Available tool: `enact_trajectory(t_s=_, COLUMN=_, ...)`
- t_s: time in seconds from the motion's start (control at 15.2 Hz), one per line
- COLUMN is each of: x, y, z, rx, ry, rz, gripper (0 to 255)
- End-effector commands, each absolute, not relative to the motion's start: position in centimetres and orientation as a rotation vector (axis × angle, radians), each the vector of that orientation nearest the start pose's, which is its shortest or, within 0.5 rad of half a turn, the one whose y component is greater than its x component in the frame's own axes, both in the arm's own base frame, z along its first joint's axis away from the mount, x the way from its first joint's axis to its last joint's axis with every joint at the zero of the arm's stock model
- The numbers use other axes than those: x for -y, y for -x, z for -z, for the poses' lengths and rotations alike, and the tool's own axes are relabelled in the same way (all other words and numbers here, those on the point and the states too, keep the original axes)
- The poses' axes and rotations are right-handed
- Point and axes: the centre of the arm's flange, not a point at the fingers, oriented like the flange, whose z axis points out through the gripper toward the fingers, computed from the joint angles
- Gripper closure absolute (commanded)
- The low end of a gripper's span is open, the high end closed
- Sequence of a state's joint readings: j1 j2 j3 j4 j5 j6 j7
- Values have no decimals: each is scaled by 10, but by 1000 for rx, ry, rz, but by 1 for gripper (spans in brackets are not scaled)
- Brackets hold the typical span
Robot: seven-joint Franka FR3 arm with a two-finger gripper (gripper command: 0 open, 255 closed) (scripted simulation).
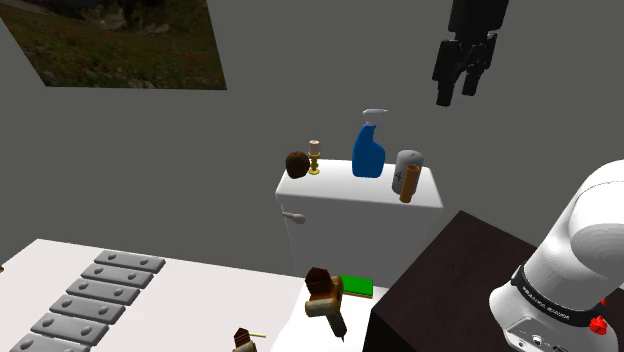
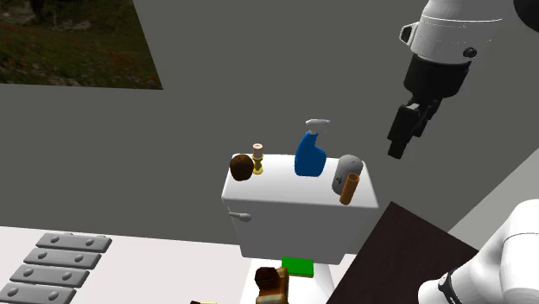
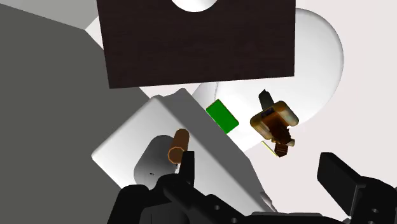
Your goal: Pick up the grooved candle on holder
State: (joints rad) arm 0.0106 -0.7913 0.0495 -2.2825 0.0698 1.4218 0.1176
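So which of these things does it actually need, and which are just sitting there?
For the job: candle on its gold holder; gripper, open, up high.
Just lying about: blue spray bottle; brown ball; brown tube; green block.

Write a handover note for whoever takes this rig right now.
Gripper: open, holding nothing, high in the air, toward the shoulder view's right of the tank.
Candle: upright on its gold holder on the tank lid, between a brown ball and a blue spray bottle.
Done: nothing grasped.
Left: bring the gripper across and down to the candle, close on it, lift. The ball and bottle stand close, so come in carefully.
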Motion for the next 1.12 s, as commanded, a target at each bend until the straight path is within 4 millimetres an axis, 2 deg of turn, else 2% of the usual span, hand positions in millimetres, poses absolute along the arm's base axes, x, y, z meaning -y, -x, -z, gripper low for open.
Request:
enact_trajectory(t_s=0.0, x=-31, y=-289, z=-613, rx=-102, ry=3109, rz=-113, gripper=0)
enact_trajectory(t_s=1.06, x=-29, y=-462, z=-506, rx=-3, ry=3116, rz=-30, gripper=0)
